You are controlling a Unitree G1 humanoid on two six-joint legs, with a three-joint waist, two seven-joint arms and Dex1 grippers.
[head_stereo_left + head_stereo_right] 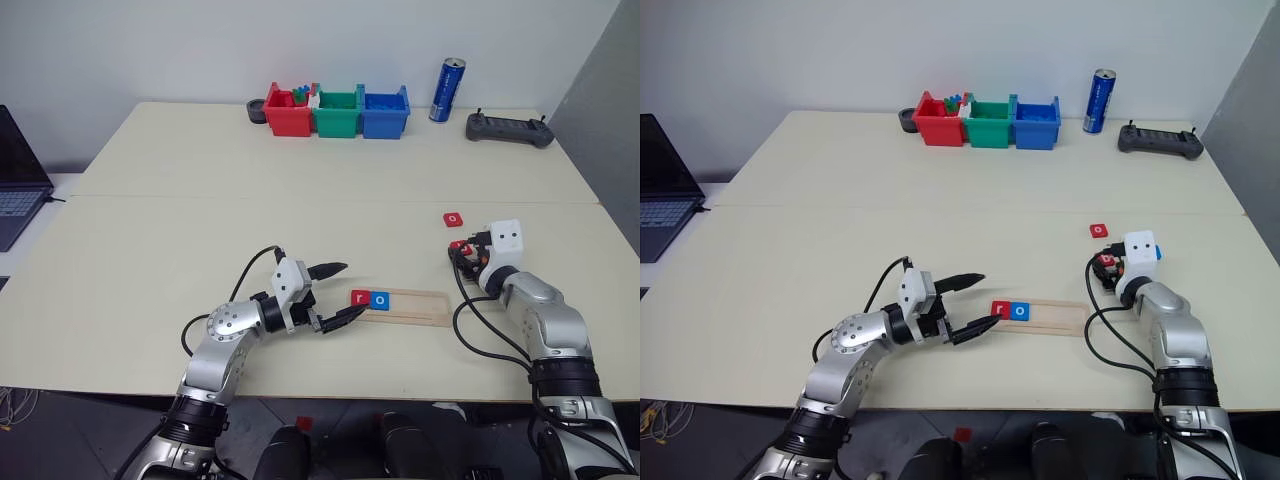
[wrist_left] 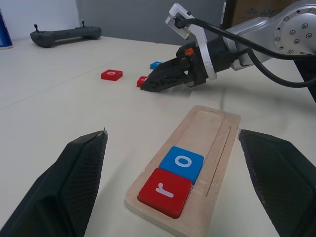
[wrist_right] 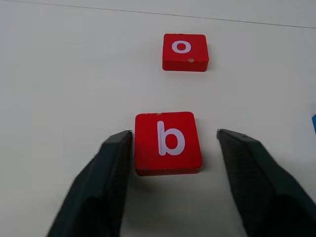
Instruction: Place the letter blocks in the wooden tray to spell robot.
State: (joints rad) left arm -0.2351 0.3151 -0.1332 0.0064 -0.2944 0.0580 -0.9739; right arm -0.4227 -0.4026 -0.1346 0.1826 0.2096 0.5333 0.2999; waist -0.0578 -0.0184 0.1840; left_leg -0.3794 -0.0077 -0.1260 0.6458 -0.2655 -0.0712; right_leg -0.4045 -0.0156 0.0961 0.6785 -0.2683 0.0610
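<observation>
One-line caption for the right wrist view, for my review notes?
Right gripper straddles the red b block on the table, jaws partly closed, red o block lying beyond.

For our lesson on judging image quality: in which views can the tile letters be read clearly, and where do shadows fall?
Right wrist view: the red b tile and red o tile read sharply, each with a soft shadow along its near edge. Left wrist view: r tile and blue o tile are crisp in the wooden tray. Eye views: letters barely legible.

Pale wood tray [image 2: 217, 133] w/ smooth red r and blue o blocks.
</observation>
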